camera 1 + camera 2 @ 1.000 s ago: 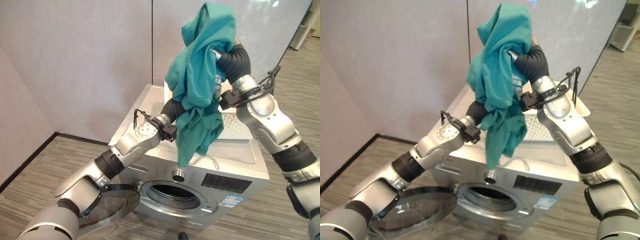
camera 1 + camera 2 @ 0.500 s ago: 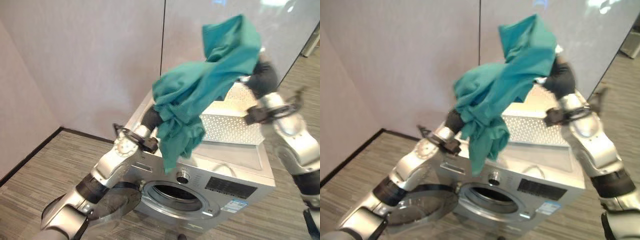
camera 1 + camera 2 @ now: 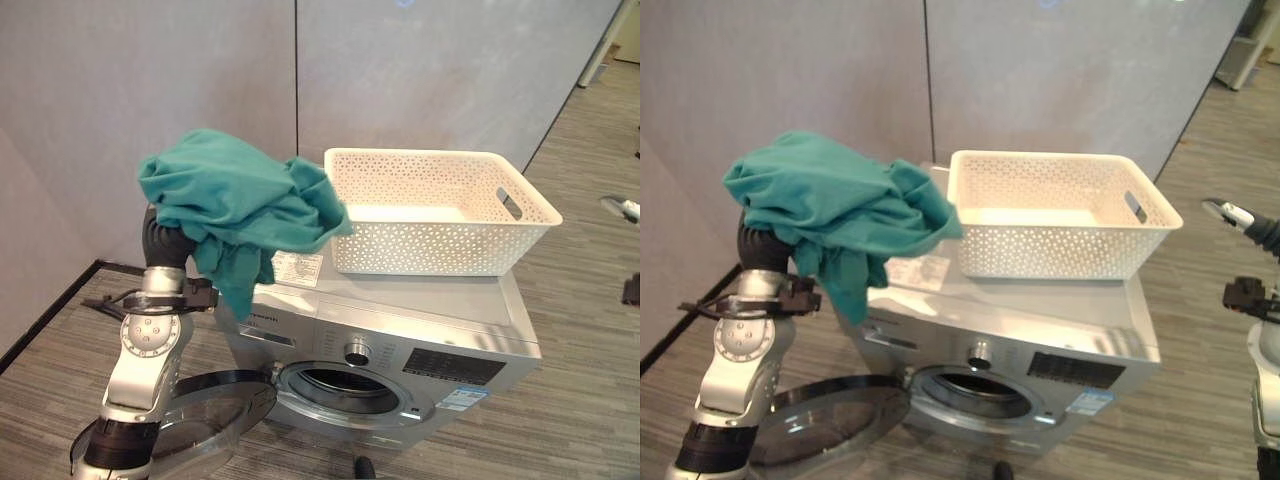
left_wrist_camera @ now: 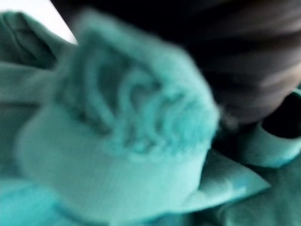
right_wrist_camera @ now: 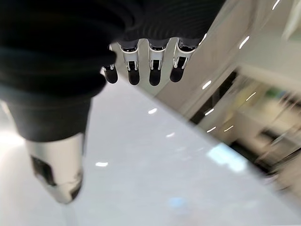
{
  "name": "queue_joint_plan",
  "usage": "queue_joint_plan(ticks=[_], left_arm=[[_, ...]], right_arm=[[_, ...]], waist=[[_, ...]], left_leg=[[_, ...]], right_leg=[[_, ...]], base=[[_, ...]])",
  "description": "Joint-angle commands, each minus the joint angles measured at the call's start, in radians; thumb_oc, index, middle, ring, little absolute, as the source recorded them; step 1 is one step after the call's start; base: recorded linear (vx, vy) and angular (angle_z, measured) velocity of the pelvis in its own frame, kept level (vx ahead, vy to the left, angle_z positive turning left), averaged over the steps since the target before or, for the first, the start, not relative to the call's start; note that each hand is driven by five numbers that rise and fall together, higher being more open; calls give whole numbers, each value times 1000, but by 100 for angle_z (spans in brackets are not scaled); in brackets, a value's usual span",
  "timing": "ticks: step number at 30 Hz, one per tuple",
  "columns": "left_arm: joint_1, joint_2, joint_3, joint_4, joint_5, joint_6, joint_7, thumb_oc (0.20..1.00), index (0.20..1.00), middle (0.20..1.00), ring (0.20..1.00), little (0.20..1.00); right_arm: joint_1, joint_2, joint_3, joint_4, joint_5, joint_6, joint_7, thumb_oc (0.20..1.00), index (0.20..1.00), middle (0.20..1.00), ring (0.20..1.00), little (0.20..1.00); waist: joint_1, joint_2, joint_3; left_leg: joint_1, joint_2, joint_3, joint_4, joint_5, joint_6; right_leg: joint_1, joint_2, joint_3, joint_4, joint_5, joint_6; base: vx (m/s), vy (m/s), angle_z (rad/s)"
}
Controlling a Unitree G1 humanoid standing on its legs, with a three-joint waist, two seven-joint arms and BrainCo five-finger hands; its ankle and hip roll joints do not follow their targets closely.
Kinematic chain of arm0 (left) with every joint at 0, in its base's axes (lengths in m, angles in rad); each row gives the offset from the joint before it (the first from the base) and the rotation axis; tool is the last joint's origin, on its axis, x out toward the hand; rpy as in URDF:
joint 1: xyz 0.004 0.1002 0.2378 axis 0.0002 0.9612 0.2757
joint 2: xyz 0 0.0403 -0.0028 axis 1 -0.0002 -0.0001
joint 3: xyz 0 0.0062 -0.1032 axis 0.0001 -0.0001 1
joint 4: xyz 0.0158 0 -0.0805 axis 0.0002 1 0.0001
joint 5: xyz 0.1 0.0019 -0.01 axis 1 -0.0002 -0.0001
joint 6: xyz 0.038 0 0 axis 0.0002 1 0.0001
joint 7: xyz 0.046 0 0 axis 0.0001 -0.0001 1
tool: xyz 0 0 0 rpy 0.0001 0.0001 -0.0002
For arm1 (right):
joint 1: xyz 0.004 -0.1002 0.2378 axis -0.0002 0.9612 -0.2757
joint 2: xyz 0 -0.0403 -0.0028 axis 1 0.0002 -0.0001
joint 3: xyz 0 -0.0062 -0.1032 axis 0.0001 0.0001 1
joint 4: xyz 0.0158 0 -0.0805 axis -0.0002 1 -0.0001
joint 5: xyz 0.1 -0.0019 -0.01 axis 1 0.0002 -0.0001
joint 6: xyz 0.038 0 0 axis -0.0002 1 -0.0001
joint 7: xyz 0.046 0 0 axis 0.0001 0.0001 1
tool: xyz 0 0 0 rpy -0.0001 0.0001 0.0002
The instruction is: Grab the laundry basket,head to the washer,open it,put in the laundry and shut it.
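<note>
While the silver front-loading washing machine (image 3: 400,330) stands against the grey wall with its round glass door (image 3: 205,420) swung open beside the drum opening (image 3: 345,388), a white perforated plastic laundry basket (image 3: 430,210) sits on top of the washer, toward its back, with nothing showing inside it. A bundle of teal cotton clothing (image 3: 235,205) hangs in the air just off the washer's top corner on the door side, one edge of it touching or overlapping the basket's near corner. It drapes over the left hand (image 3: 165,240), whose fingers are buried in the cloth and grip it. Up close in the left wrist view, folds of the same teal cloth crowd against the dark cover. On the far side of the washer from the door, the right hand (image 5: 141,66) holds nothing, its fingers spread open
</note>
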State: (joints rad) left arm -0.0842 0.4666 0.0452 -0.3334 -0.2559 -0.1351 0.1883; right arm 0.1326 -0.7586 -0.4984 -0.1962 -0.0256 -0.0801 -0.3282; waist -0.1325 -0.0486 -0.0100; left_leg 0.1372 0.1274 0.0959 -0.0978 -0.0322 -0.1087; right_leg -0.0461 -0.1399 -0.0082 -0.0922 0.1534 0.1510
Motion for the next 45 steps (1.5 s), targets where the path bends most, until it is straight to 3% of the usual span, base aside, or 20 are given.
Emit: queue_joint_plan(ticks=[1, 5, 8, 10, 11, 15, 18, 22, 26, 28, 29, 31, 32, 35, 41, 45], left_arm=[[4, 48, 45, -103, 54, -106, 4, 200, 200, 200, 200, 200], [175, 4, 104, -194, -31, -130, -29, 200, 200, 200, 200, 200], [295, -16, 166, -248, -88, -157, -33, 200, 200, 200, 200, 200], [346, -18, 219, -273, -97, -177, -10, 200, 200, 200, 200, 200], [350, -8, 266, -261, -51, -198, 45, 200, 200, 200, 200, 200], [338, 20, 345, -215, 38, -224, 114, 200, 200, 200, 200, 200], [357, 9, 330, -165, 43, -216, 87, 200, 200, 200, 200, 200], [380, -10, 245, -98, 4, -193, 28, 200, 200, 200, 200, 200], [400, -6, 12, 52, -80, -122, -113, 200, 200, 200, 200, 200], [394, -3, -30, 86, -96, -111, -138, 200, 200, 200, 200, 200], [393, 1, -112, 151, -107, -77, -178, 200, 200, 200, 200, 200], [388, 6, -155, 187, -105, -64, -199, 200, 200, 200, 200, 200], [373, 25, -247, 259, -69, -44, -249, 200, 200, 200, 200, 200], [354, 34, -313, 320, -28, -32, -285, 200, 200, 200, 200, 200], [234, -30, -435, 560, 42, -36, -264, 200, 200, 200, 200, 200], [142, -67, -458, 635, 23, -40, -228, 200, 200, 200, 200, 200]], right_arm=[[0, 22, -78, 55, -129, 33, -95, 1000, 1000, 1000, 1000, 1000], [143, 137, -107, 199, -192, 71, -175, 1000, 1000, 1000, 1000, 1000], [236, 216, -83, 457, -177, 106, -234, 1000, 1000, 1000, 1000, 1000], [253, 261, -52, 651, -119, 91, -274, 1000, 1000, 1000, 1000, 1000], [225, 303, -10, 908, -5, 69, -285, 1000, 1000, 1000, 1000, 1000], [137, 359, 96, 1344, 240, 15, -149, 1000, 1000, 1000, 1000, 1000], [76, 406, 132, 1578, 452, 25, 10, 1000, 1000, 1000, 1000, 1000], [39, 431, 179, 1641, 486, 40, 59, 1000, 1000, 1000, 1000, 1000], [-19, 472, 283, 1619, 458, 56, 70, 1000, 1000, 1000, 1000, 1000], [-28, 476, 291, 1611, 454, 58, 72, 1000, 1000, 1000, 1000, 1000], [-43, 484, 327, 1594, 439, 58, 74, 1000, 1000, 1000, 1000, 1000], [-52, 487, 351, 1582, 424, 58, 72, 1000, 1000, 1000, 1000, 1000], [-58, 496, 394, 1573, 380, 64, 77, 1000, 1000, 1000, 1000, 1000], [-58, 503, 418, 1583, 349, 74, 85, 1000, 1000, 1000, 1000, 1000], [-52, 523, 498, 1565, 278, 77, 98, 1000, 1000, 1000, 1000, 1000], [-39, 536, 553, 1508, 228, 76, 95, 1000, 1000, 1000, 1000, 1000]], waist=[[6, -14, -15], [22, -14, -4], [43, -10, 17], [53, -10, 19], [68, -8, 25], [92, -17, 29], [112, -14, 35], [123, -7, 45], [128, 5, 69], [129, 8, 71], [126, 14, 77], [125, 17, 82], [117, 25, 88], [107, 32, 91], [70, 36, 115], [47, 23, 138]], left_leg=[[-21, -20, -25, 47, -81, 66], [-37, -25, -43, 49, -77, 70], [-51, -28, -59, 51, -75, 70], [-58, -28, -73, 50, -78, 68], [-64, -27, -81, 52, -76, 65], [-66, -27, -92, 47, -69, 53], [-64, -28, -100, 45, -66, 47], [-64, -27, -104, 48, -64, 45], [-81, -27, -113, 50, -54, 46], [-85, -27, -115, 49, -51, 45], [-89, -27, -116, 45, -46, 45], [-93, -25, -116, 44, -42, 44], [-94, -23, -114, 34, -36, 42], [-93, -20, -106, 25, -32, 40], [-108, -17, -78, 41, -39, 38], [-153, -18, -60, 84, -47, 33]], right_leg=[[3, -81, -65, 66, -77, 48], [4, -84, -82, 61, -77, 46], [8, -86, -101, 55, -78, 45], [11, -88, -114, 49, -82, 48], [17, -89, -124, 46, -83, 48], [33, -93, -145, 37, -84, 49], [46, -97, -161, 31, -83, 49], [52, -102, -173, 30, -81, 51], [49, -107, -183, 34, -81, 51], [46, -108, -184, 34, -81, 51], [44, -109, -185, 33, -81, 51], [42, -109, -187, 33, -81, 51], [38, -108, -186, 27, -80, 52], [30, -106, -181, 23, -78, 53], [-4, -103, -145, 17, -73, 51], [-39, -106, -126, 16, -65, 48]], base=[[8, -17, -4], [-14, -22, 3], [18, -22, 11], [-9, -25, 32], [-20, -35, 31], [5, -27, 15], [31, -20, 15], [8, -4, 7], [-19, -6, 4], [-10, -6, 22], [0, -5, 13], [0, 0, 0], [0, 0, 0], [0, 0, 0], [-15, 2, -5], [-104, 5, -22]])
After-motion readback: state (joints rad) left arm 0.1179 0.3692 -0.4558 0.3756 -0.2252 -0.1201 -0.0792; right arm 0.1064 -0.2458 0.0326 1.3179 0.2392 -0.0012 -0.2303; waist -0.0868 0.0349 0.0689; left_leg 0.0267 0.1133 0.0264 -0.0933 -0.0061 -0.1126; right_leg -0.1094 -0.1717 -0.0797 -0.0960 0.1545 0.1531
